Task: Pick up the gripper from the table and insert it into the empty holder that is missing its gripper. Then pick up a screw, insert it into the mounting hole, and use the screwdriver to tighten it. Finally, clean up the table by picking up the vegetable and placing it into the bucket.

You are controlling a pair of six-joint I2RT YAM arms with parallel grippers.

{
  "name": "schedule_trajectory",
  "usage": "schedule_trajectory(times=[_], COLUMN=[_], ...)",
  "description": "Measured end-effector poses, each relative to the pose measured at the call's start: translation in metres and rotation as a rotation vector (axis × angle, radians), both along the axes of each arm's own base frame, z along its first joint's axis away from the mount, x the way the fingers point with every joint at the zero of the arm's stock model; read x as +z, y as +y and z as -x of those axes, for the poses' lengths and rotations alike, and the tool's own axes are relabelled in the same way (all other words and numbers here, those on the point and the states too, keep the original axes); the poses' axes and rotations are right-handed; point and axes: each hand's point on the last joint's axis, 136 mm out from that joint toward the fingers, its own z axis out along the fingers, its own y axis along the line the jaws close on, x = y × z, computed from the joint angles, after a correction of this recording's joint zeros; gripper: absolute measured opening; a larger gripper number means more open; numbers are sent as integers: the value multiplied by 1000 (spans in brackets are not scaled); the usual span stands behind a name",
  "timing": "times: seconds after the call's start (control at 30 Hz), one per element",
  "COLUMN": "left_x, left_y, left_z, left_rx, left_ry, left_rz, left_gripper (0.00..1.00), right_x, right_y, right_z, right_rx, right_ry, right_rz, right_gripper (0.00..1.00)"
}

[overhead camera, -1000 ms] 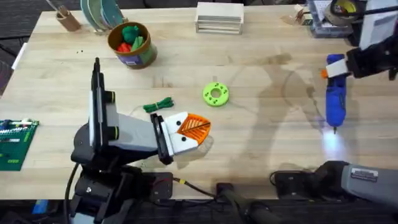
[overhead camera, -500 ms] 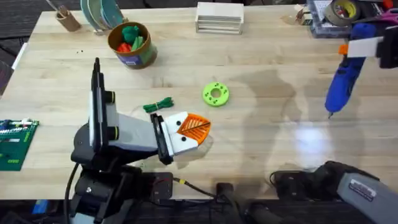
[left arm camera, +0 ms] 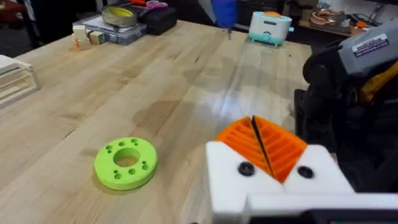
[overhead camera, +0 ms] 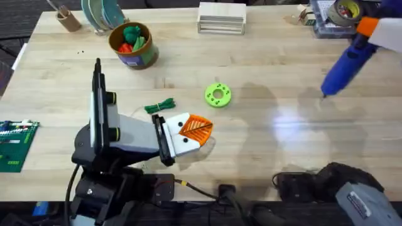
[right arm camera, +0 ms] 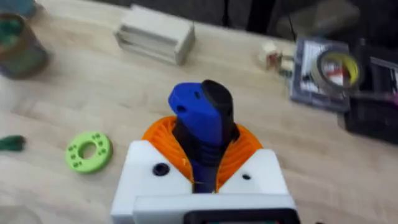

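Note:
My left gripper (overhead camera: pixel 196 130) rests low over the table (overhead camera: pixel 282 144), shut. Its two orange ribbed pads (left arm camera: pixel 258 144) press together in their white finger blocks (left arm camera: pixel 273 186), each with a dark screw head. The dark-green stringy vegetable (overhead camera: pixel 161 107) lies just beyond it. Far to the right, my right gripper (overhead camera: pixel 378 29) is raised and shut on the blue screwdriver (overhead camera: pixel 342 63). The screwdriver hangs tilted with its bit above the wood. The right wrist view shows its blue body (right arm camera: pixel 200 124) clamped between the orange pads. The bucket (overhead camera: pixel 133 58) stands at the back left holding green and red toys.
A bright green ring disc (overhead camera: pixel 218 95) lies mid-table. A white box (overhead camera: pixel 221 17) sits at the back edge and a tray with tape (overhead camera: pixel 344 11) at the back right. A green circuit board (overhead camera: pixel 16 144) lies at the left edge.
My right gripper has carried the screwdriver up and toward the back, tilting it more. The left arm has not moved.

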Motion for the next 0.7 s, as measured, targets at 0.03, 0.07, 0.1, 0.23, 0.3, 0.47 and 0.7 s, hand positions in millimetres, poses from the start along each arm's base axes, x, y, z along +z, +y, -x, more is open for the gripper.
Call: schedule_trajectory(times=[0.03, 0.07, 0.1, 0.23, 0.3, 0.47, 0.7], left_x=[0, 0, 0, 0, 0, 0, 0], left_y=[0, 0, 0, 0, 0, 0, 0], left_z=[0, 0, 0, 0, 0, 0, 0], left_rx=[0, 0, 0, 0, 0, 0, 0], left_ry=[0, 0, 0, 0, 0, 0, 0], left_rz=[0, 0, 0, 0, 0, 0, 0], left_gripper=[16, 16, 16, 16, 16, 16, 16], right_x=[5, 7, 10, 13, 15, 41, 68], right_y=[5, 8, 12, 26, 38, 79, 142], right_z=[-1, -2, -2, -9, -12, -11, 6], right_rx=[18, 33, 50, 112, 156, 327, 585], right_ry=[-46, -79, -111, -190, -215, -320, -423], right_rz=[-17, -34, -55, -143, -181, -213, -246], right_gripper=[142, 142, 141, 137, 136, 132, 126])
